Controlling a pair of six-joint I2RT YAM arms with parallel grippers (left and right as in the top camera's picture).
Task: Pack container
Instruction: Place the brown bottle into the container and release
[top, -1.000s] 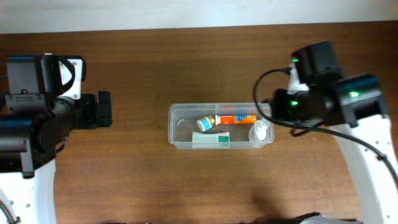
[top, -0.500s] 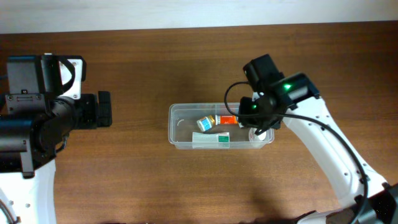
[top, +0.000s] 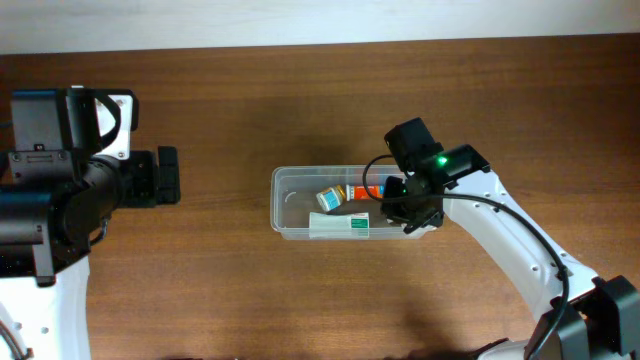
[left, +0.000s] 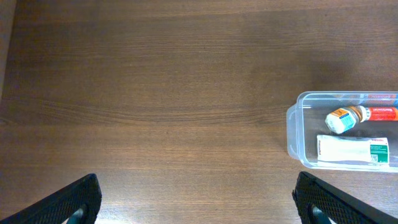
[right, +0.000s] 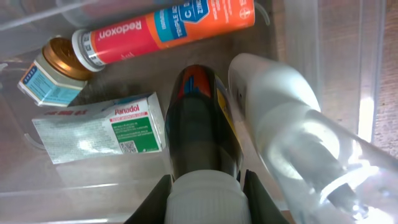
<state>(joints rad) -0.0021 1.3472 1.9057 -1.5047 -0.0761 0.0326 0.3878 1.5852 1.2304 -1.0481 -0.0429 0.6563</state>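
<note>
A: As stock stands, what sits on the wooden table (top: 300, 100)?
B: Container (top: 275, 205), centre, clear plastic. Left gripper (left: 199, 196), well aside, fingers (left: 71, 202) wide apart.
A: Right gripper (right: 205, 190)?
B: Inside the container's right end, clamped on dark bottle (right: 202, 118). Also inside: Redoxon tube (right: 168, 28), Panadol box (right: 99, 130), small jar (right: 53, 71).

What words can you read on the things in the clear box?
"Redoxon": on the orange tube.
"Panadol": on the white and green box.
Blue band on the orange tube: print too blurred to read.
Label on the small jar: too small to read.
Label on the dark bottle: too blurred to read.
</note>
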